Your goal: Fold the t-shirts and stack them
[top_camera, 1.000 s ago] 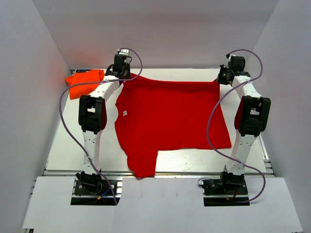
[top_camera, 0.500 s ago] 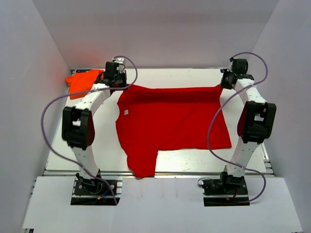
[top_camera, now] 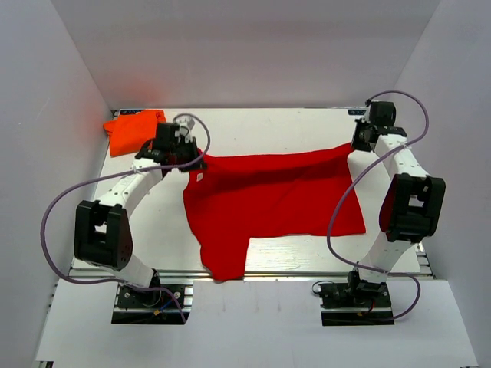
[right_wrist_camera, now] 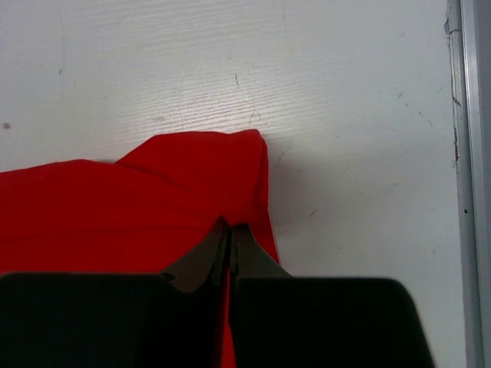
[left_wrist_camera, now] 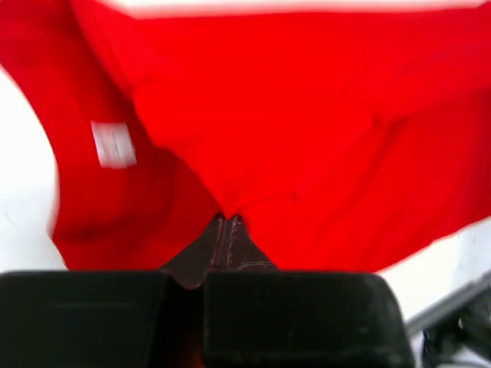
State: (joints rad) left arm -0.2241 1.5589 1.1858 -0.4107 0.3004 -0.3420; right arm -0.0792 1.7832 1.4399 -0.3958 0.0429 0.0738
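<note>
Fingers point(left_wrist_camera: 207, 253) tight on red tee point(top_camera: 268, 199), L+R corners

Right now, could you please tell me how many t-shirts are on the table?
2. The red t-shirt lies spread across the middle, its far edge pinched by the left tool and the right tool. The orange t-shirt sits folded in the far-left corner. None appears hidden.

Bare table point(top_camera: 276, 126) is seen behind the red t-shirt point(top_camera: 268, 199) and along its left side; the far-left corner is occupied by the orange t-shirt point(top_camera: 134, 129).
</note>
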